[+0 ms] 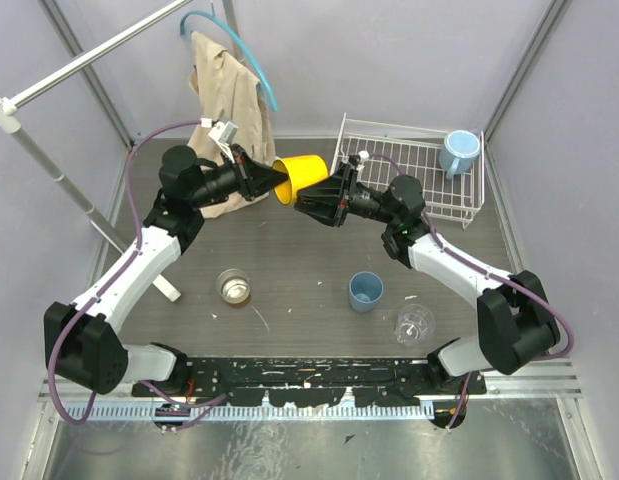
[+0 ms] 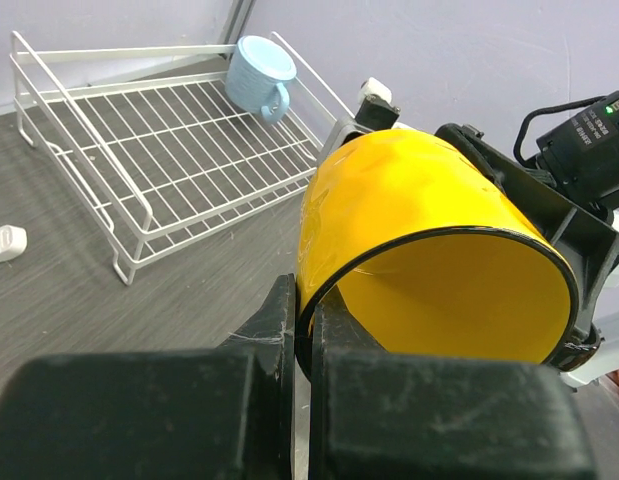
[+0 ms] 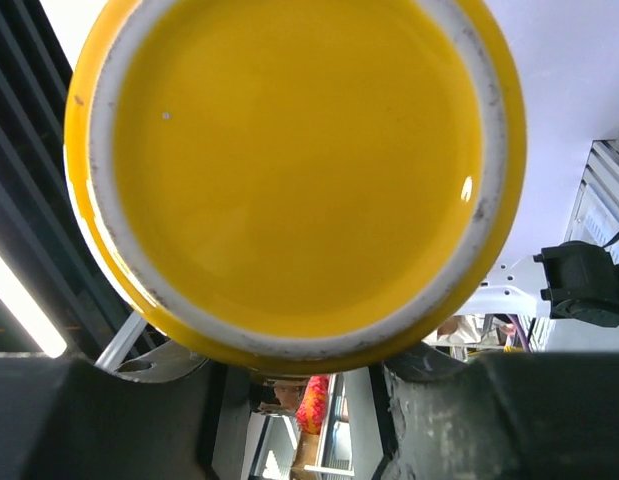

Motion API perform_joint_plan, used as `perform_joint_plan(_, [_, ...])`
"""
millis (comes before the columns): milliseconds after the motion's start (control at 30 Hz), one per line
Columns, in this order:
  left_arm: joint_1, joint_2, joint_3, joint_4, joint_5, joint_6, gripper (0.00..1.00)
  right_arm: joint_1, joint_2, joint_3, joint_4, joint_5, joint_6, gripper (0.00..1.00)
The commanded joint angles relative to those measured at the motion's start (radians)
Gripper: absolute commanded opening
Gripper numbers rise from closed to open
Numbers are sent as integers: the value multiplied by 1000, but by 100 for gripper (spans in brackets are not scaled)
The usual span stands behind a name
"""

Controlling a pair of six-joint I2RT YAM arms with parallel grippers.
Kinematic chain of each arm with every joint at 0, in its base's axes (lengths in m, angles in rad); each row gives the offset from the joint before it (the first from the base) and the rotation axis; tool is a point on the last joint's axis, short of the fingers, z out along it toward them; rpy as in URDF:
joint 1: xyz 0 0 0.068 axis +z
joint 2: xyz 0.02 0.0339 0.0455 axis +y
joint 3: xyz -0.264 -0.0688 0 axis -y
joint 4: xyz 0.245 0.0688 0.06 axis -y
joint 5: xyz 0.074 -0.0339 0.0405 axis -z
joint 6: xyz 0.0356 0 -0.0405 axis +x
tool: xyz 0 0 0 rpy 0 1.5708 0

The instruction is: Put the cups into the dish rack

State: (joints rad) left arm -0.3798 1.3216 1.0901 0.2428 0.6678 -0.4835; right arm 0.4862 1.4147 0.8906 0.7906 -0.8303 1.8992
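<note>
The yellow mug (image 1: 304, 177) (image 2: 409, 210) (image 3: 289, 170) hangs in the air between both arms, left of the white wire dish rack (image 1: 409, 165) (image 2: 169, 150). My left gripper (image 1: 274, 182) (image 2: 307, 300) is shut on its rim, one finger inside and one outside. My right gripper (image 1: 311, 203) (image 3: 294, 375) sits against the mug's base, jaws apart under its lower edge; whether they grip it does not show. A light blue handled mug (image 1: 459, 152) (image 2: 259, 75) lies in the rack's far corner. On the table stand a blue tumbler (image 1: 366, 291), a metal cup (image 1: 232, 286) and a clear glass cup (image 1: 414, 324).
A white pole clothes stand (image 1: 49, 165) rises at the left, with a beige cloth (image 1: 224, 90) and a teal hanger (image 1: 239, 45) at the back. Its white foot (image 1: 167, 288) rests near the metal cup. Grey walls close in the table.
</note>
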Motion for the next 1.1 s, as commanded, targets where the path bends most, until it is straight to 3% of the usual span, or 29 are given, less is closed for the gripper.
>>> perform_joint_plan(0, [-11,-40,0,101,49,-17,0,24,15,58,95,61,17,41])
perform_joint_plan(133, [-10,-38,0,104,52,-15,0,26,18,52,96,73,17,35])
perform_joint_plan(267, [-10,-33,-3,109,62,-18,0,26,15,37,108,99,20,15])
perform_joint_plan(400, [-10,-35,-12,117,65,-23,0,25,7,16,122,140,14,1])
perform_joint_plan(567, [-10,-41,-10,54,52,-14,0,23,-14,37,58,166,-77,1])
perform_joint_plan(700, [-9,-44,-18,5,19,-4,17,22,-11,83,32,145,-120,1])
perform_joint_plan(833, [-9,-86,-25,-30,-16,14,43,18,-11,107,21,137,-139,1])
perform_joint_plan(1067, [-4,-101,-27,-95,-59,38,68,-17,-24,99,18,141,-156,1])
